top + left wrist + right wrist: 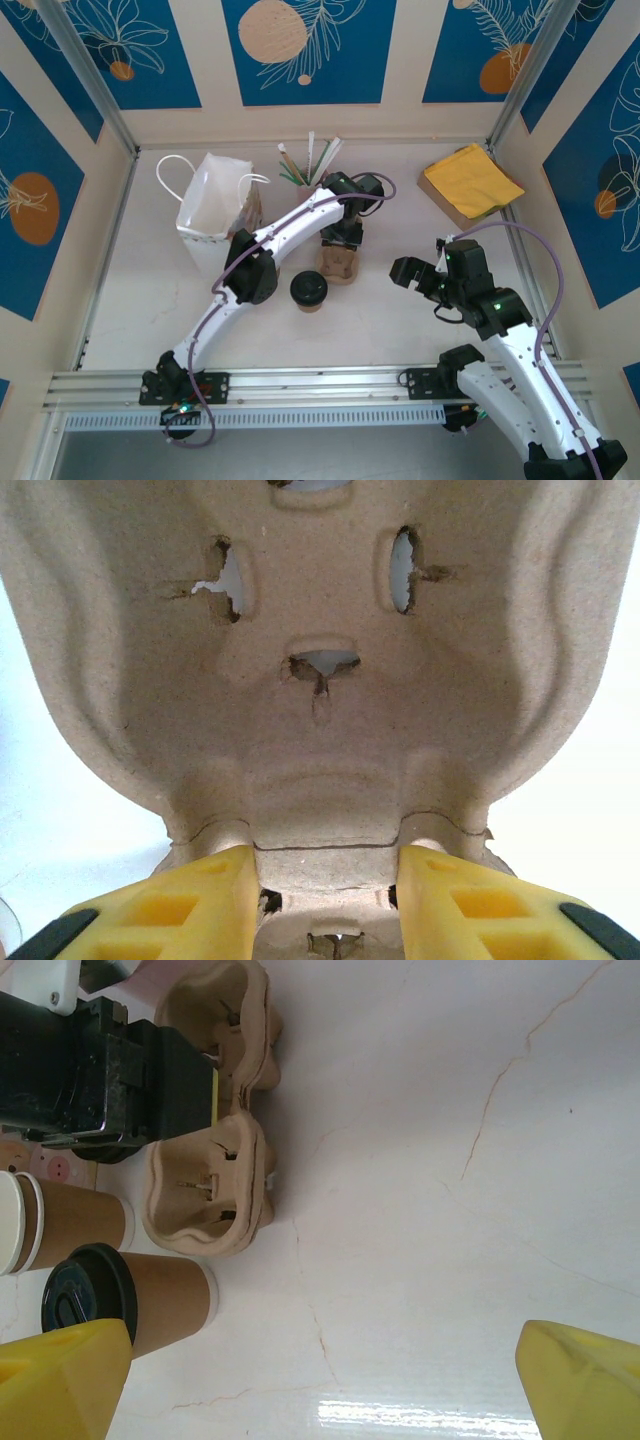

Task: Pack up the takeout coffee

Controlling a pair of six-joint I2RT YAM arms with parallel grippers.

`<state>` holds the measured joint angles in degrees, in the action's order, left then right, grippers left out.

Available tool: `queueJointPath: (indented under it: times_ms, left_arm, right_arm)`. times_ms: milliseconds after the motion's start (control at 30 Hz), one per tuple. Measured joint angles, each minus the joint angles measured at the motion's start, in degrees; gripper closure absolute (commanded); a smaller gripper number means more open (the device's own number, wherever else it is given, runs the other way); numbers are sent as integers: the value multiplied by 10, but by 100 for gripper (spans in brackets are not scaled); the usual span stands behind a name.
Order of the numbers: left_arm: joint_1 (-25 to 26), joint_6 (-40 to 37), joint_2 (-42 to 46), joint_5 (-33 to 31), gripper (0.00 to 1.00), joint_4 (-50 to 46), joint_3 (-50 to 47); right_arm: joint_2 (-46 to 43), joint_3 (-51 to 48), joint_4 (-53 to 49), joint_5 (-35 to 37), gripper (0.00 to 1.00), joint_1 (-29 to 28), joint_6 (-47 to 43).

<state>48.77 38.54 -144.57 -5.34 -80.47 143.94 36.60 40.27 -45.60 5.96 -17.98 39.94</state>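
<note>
A white paper bag (205,210) stands at left. The takeout coffee (308,290), lid on, sits upright on the table just beside a pulp cup carrier (338,268). The left gripper (325,880) straddles the carrier's centre ridge; whether it pinches cannot be told. The right gripper (413,272) hovers nearby, fingers spread wide and empty.

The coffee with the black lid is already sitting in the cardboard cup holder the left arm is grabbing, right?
No. The takeout coffee stands on the table beside the cup carrier, not in it; the carrier's pockets that show are empty. The right wrist view shows this. The left gripper does have its jaws on the carrier's middle.
</note>
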Motion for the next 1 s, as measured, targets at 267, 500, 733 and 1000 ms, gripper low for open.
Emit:
queueJointPath:
  times_ms: [267, 500, 733, 1000]
  left_arm:
    - [14, 5, 4, 9, 60, -2, -14]
    - [21, 6, 7, 25, 54, -4, -26]
    - [20, 6, 7, 30, 54, -5, -27]
    - [16, 6, 7, 30, 54, -4, -25]
  right_arm:
    - [0, -7, 6, 0, 1, 0, 0]
    - [0, -14, 14, 0, 1, 0, 0]
    - [-1, -18, 15, -2, 1, 0, 0]
    - [-2, -18, 15, -2, 1, 0, 0]
